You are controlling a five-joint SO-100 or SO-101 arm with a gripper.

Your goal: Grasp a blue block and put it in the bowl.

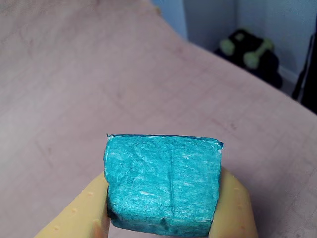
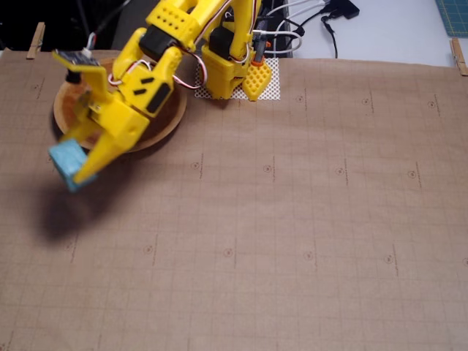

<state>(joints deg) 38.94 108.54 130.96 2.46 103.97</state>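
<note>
Teal foam blue block (image 2: 67, 162), clamped between the yellow gripper (image 2: 73, 172) fingers and carried clear of the mat, just outside the bowl (image 2: 170, 121) rim, evidently for depositing inside.

Teal-blue block (image 1: 163, 184), yellow pincer (image 2: 73, 167), orange-brown bowl (image 2: 167, 124), brown gridded mat (image 2: 292, 219)

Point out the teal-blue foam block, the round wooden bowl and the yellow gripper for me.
Teal-blue foam block (image 1: 163, 183): wrist view, on its broad front face.
Round wooden bowl (image 2: 167, 126): fixed view, on the exposed right rim.
Yellow gripper (image 2: 73, 170): fixed view, between the fingertips, closed on the block.
</note>
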